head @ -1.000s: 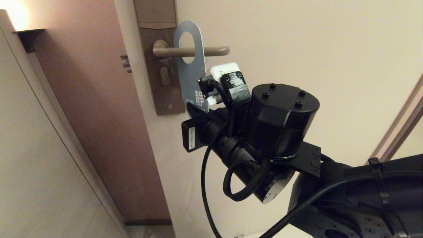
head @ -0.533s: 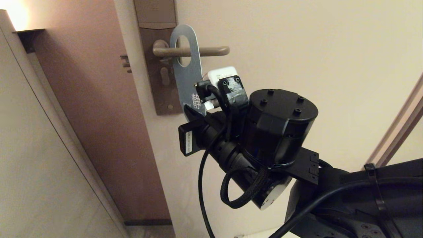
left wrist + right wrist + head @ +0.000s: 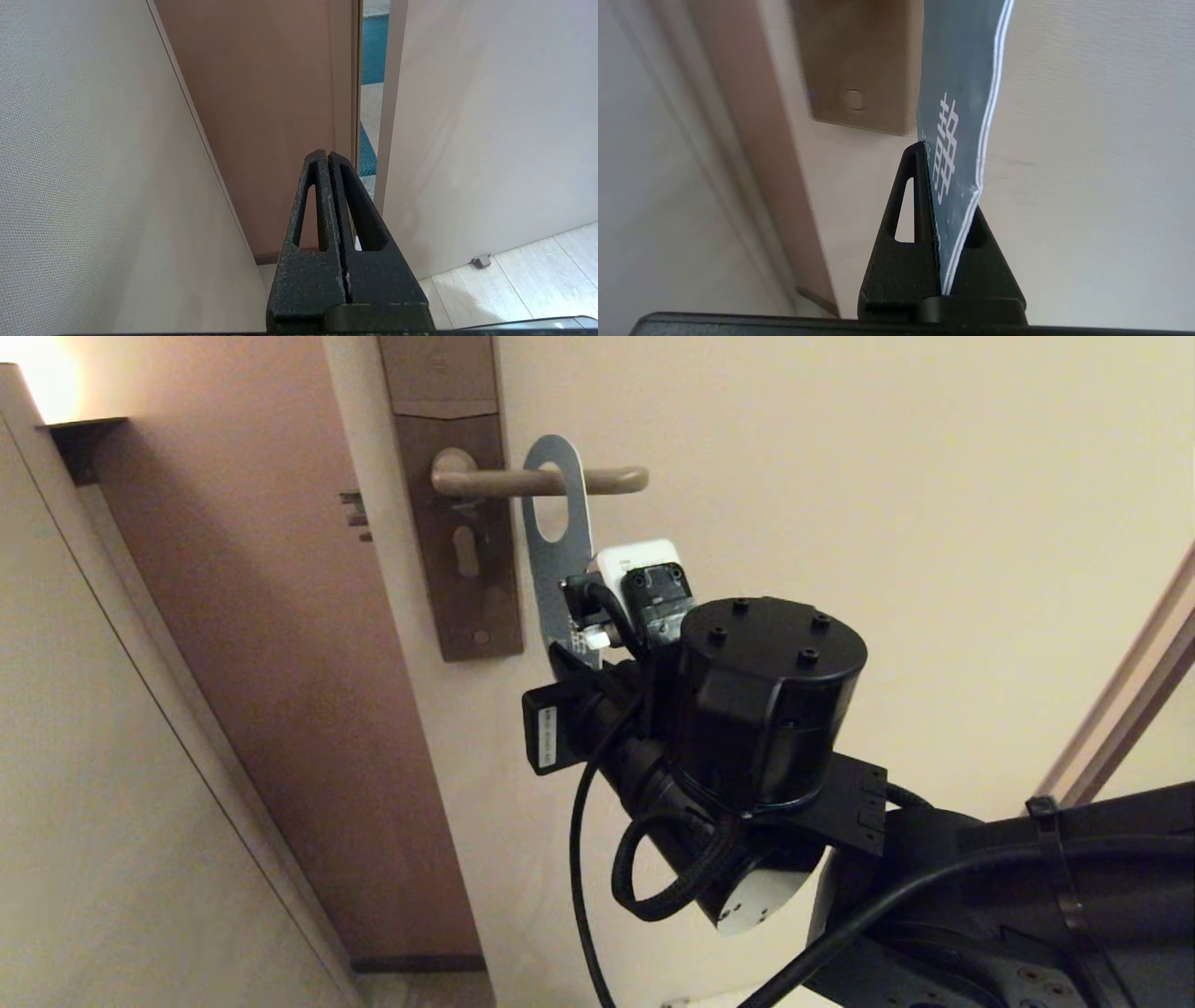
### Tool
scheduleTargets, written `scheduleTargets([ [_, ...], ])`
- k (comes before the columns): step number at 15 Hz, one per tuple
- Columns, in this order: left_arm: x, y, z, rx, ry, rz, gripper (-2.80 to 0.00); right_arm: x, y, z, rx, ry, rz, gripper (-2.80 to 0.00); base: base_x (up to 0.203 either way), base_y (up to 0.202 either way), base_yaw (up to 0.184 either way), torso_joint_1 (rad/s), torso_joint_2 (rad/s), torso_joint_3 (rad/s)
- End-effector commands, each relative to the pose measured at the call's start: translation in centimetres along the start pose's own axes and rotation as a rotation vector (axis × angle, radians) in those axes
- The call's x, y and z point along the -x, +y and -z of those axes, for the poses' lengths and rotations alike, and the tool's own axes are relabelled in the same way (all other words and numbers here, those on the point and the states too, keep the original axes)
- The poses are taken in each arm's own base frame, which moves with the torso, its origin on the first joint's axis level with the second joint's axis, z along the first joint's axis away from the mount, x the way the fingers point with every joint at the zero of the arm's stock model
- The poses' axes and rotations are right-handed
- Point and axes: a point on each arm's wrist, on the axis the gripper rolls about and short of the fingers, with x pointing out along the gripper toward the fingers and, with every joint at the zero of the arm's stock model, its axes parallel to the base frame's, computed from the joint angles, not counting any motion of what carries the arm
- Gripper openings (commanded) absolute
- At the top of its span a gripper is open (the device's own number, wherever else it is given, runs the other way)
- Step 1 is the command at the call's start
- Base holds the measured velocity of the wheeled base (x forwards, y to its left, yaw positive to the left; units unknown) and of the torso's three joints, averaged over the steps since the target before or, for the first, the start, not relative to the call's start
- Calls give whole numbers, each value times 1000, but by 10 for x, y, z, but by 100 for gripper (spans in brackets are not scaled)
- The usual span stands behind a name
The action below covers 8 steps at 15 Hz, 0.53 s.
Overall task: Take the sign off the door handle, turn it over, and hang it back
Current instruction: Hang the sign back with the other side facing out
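The sign (image 3: 558,555), grey-blue face with white characters toward me, hangs nearly upright with the door handle (image 3: 485,481) passing through its oval hole, about midway along the bar. My right gripper (image 3: 571,658) is shut on the sign's lower end, mostly hidden behind its wrist camera. In the right wrist view the sign (image 3: 959,70) stands clamped between the fingers of the right gripper (image 3: 948,196), with the brown lock plate (image 3: 854,70) behind it. My left gripper (image 3: 328,156) is shut and empty, low beside the door edge, out of the head view.
The brown lock plate (image 3: 467,551) sits at the edge of the cream door. Dark latch bolts (image 3: 355,515) stick out of the cream door edge (image 3: 280,644). A wall (image 3: 93,803) closes in the left. A door stop (image 3: 480,261) is on the floor.
The right gripper moved right and down with the sign. The sign slid from near the handle's root toward its free end, straightened up and sank lower on the bar.
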Motion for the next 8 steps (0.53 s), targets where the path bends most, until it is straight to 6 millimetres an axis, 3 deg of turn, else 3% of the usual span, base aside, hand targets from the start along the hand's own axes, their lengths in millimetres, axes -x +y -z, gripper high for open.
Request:
scheduleTargets([
  [1,0,0,0,0,2,1,-280,0,0,-1,-1,-3,23,-280,0,0,0,0,0,0],
  [4,0,0,0,0,2,1,-280,3,3,0,-1,-1,93,-280,0,0,0,0,0,0],
  [8,0,0,0,0,2,1,-280,12,21,-3,-20,-21,121,-280,0,0,0,0,0,0],
])
